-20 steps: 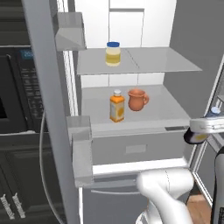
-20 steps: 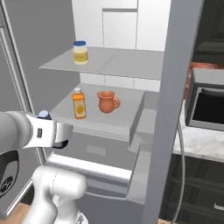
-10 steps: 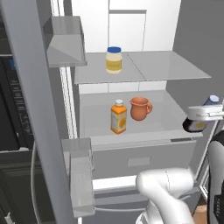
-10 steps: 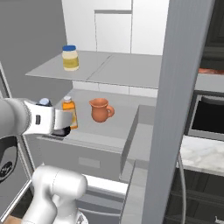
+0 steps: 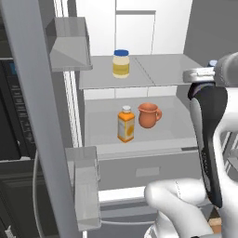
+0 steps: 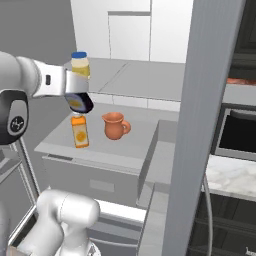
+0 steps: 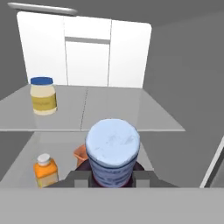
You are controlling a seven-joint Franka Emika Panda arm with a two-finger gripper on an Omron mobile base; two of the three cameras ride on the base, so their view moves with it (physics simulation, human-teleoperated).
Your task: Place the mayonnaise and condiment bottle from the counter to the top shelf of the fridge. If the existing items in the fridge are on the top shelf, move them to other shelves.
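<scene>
Gripper (image 7: 111,177) carrying the condiment bottle (image 7: 113,154) at the open fridge (image 5: 195,28).
The fingers are clamping the bottle, bluish cap facing the camera, level with the top shelf (image 7: 131,109). The mayonnaise (image 7: 43,95) is standing on that shelf's left side. The orange bottle (image 5: 125,124) and terracotta jug (image 5: 148,115) are sitting side by side one shelf below.

Kitchen: open fridge (image 5: 139,28), microwave (image 6: 239,137), marble counter (image 6: 235,181).
</scene>
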